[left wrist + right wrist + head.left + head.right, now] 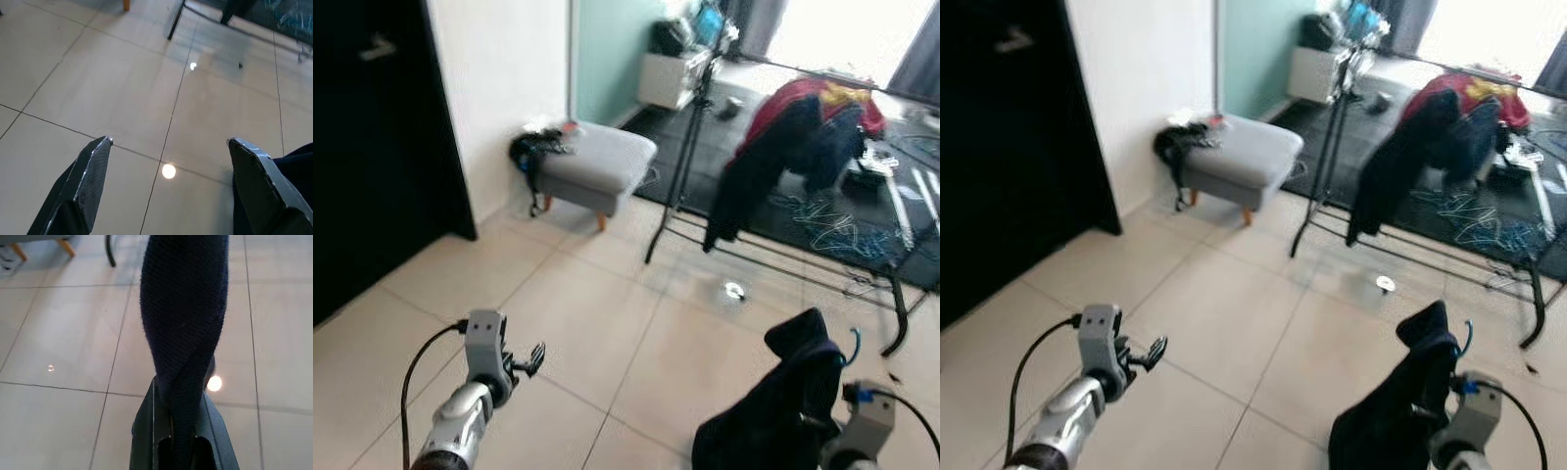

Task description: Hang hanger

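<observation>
Left gripper (pixel 166 161) hangs wide open and empty over the floor tiles (pixel 607 333); right gripper (pixel 183 431) is clamped on a dark garment (pixel 783 411), low at the right. Carry step, by my reading: next is walking it to the clothes rack (pixel 783 245) ahead and lifting. The right wrist view shows the pinched knit, the hanger itself unseen; the head views show the rack's draped clothes (pixel 793 137).

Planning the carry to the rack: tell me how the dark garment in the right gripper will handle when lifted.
Likely floppy: the dark garment twists and droops from the right gripper, shut on it. Probably light, since a narrow pinch holds it. Its knit looks grippy, so slipping seems unlikely.
</observation>
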{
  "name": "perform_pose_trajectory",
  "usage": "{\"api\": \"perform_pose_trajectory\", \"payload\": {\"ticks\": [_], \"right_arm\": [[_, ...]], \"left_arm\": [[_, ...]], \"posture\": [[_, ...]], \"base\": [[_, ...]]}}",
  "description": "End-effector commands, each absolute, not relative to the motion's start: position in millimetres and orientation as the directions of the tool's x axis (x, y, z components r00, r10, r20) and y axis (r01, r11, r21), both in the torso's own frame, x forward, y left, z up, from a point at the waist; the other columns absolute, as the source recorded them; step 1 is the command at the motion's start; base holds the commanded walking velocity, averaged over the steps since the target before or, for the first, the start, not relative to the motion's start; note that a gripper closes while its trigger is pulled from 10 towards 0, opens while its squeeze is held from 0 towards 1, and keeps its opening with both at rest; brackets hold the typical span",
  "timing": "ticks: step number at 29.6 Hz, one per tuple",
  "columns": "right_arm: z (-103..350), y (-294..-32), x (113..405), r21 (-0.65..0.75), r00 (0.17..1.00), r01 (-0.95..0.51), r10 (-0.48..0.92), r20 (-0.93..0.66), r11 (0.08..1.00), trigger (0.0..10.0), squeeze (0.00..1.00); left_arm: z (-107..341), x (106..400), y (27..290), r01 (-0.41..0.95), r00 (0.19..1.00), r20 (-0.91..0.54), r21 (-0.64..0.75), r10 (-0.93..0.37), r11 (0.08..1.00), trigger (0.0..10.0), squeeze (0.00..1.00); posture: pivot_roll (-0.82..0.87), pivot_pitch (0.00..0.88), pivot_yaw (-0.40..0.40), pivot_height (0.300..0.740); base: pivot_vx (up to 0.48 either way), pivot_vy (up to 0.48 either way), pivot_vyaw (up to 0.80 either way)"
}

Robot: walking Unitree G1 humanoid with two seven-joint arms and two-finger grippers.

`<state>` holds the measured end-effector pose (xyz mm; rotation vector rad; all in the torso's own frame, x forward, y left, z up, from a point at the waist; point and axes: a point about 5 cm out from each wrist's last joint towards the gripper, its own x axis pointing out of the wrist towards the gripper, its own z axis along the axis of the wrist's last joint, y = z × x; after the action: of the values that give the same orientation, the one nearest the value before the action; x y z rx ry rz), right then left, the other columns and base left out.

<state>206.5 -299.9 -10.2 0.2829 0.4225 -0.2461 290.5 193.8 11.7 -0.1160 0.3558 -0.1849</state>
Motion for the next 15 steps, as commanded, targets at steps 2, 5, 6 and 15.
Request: {"api": "perform_pose_trajectory", "payload": {"ticks": [2,5,6,15], "right_arm": [[-2.9,-307.1,206.9,0.218,0.901,0.304,-0.205,-0.384,0.927,10.0,0.00],[-1.7,-307.3,207.4,0.215,0.904,0.297,-0.202,-0.376,0.930,10.0,0.00],[-1.7,-307.3,207.4,0.215,0.904,0.297,-0.202,-0.376,0.930,10.0,0.00],[0.8,-306.9,211.2,0.215,0.907,0.294,-0.201,-0.371,0.931,10.0,0.00]], "left_arm": [[10.4,288.9,191.1,0.188,0.914,-0.342,-0.118,-0.218,0.975,10.0,0.00],[12.4,289.5,190.1,0.196,0.920,-0.329,-0.082,-0.212,0.977,10.0,0.00],[12.4,289.5,190.1,0.196,0.920,-0.329,-0.082,-0.212,0.977,10.0,0.00],[15.1,292.6,188.4,0.207,0.921,-0.322,-0.078,-0.221,0.975,10.0,0.00]], "posture": [[-0.04,0.066,-0.040,0.740],[-0.04,0.070,-0.041,0.740],[-0.04,0.070,-0.041,0.740],[-0.05,0.068,-0.042,0.740]], "base": [[0.000,0.000,-0.32],[0.207,0.000,0.00],[0.311,0.000,0.00],[0.305,0.000,0.00]]}}
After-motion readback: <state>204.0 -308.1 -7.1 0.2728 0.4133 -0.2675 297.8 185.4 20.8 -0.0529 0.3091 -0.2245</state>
